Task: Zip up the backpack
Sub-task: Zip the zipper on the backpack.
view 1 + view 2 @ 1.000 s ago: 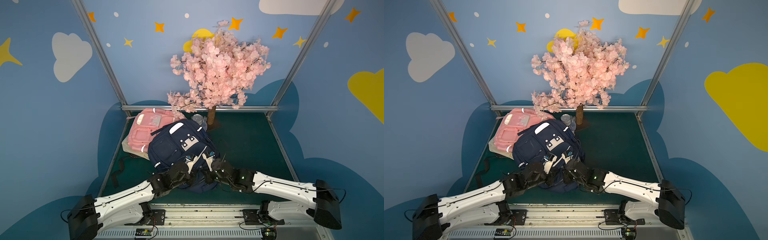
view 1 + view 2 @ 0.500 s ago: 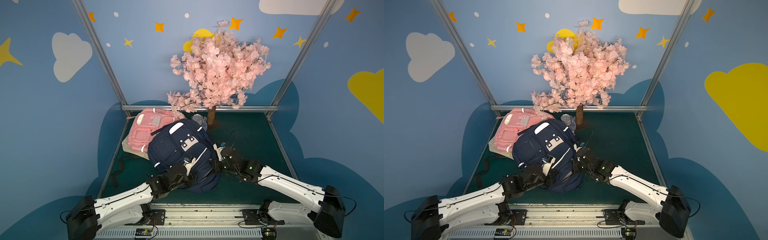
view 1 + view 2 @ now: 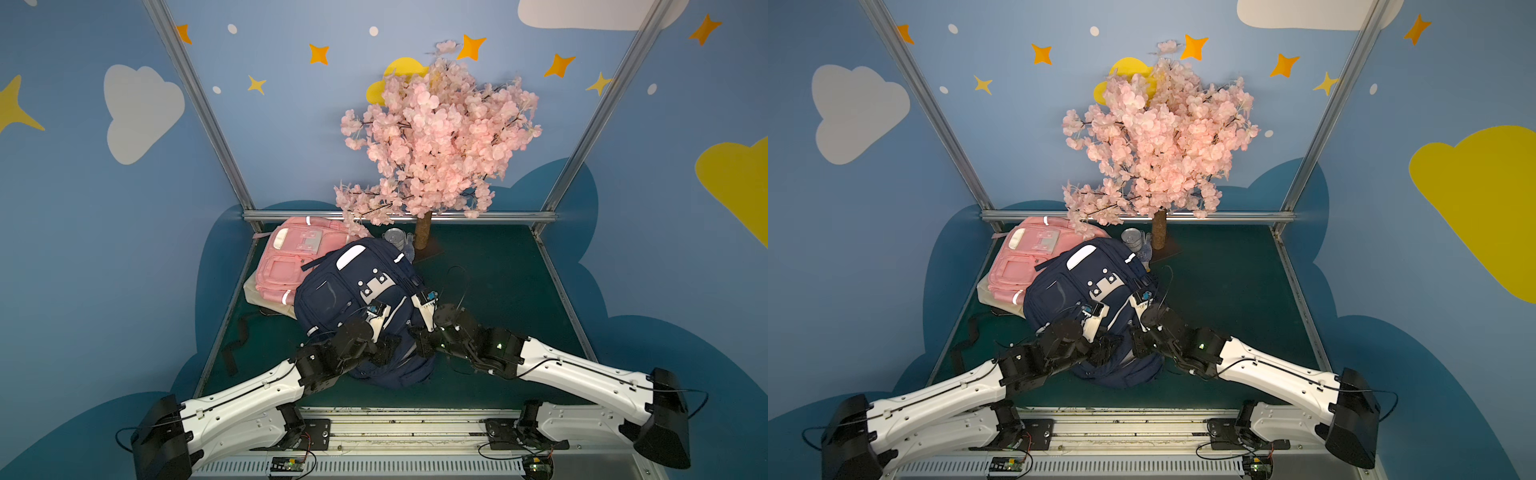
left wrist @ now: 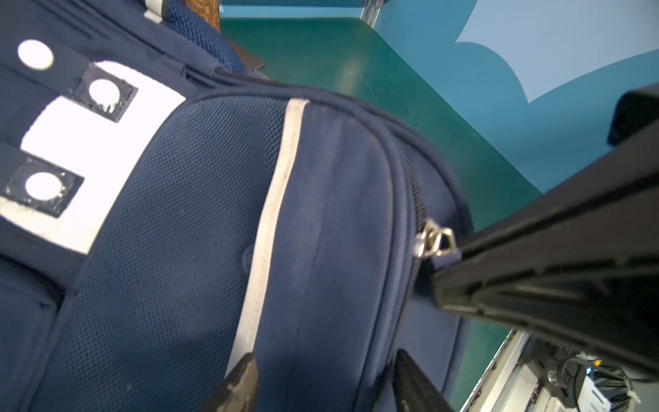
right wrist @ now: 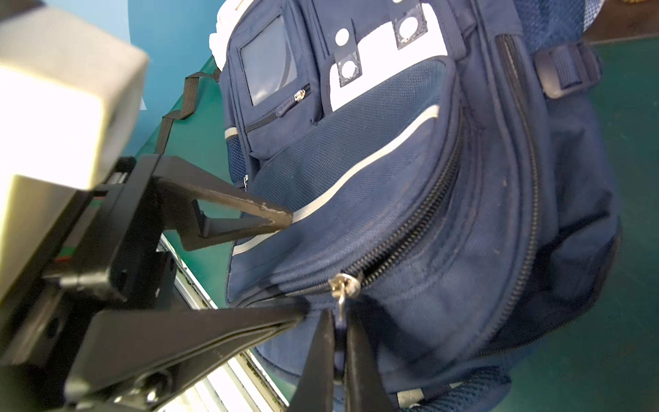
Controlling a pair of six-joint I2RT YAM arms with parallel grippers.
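Nearest the base rail (image 3: 415,428), the 2 arms reach in and meet at the near end of the navy backpack (image 3: 345,291). It lies front side up on the green table (image 3: 498,291), left of centre.

The right gripper (image 5: 338,315) is clamped tight on the zipper pull (image 5: 343,285) of the front pocket, at the near, right edge of the bag. The tab is pinched between its 2 fingers and the metal slider sits just past the tips. The teeth running away from the slider stand apart. On the other side a fabric flap covers them, so I cannot tell how they stand.

The left gripper (image 4: 324,360) has its jaws well apart, straddling the pocket's bulge. 1 fingertip (image 5: 281,215) touches the grey reflective strip, and the other lies just beside the slider. It grips nothing.

Behind the backpack, to the left, lies a pink bag (image 3: 291,257), its near corner under the navy one. Farther back, a small clear jar (image 3: 394,237) stands just beside the trunk of a pink blossom tree (image 3: 436,137) by the back wall.
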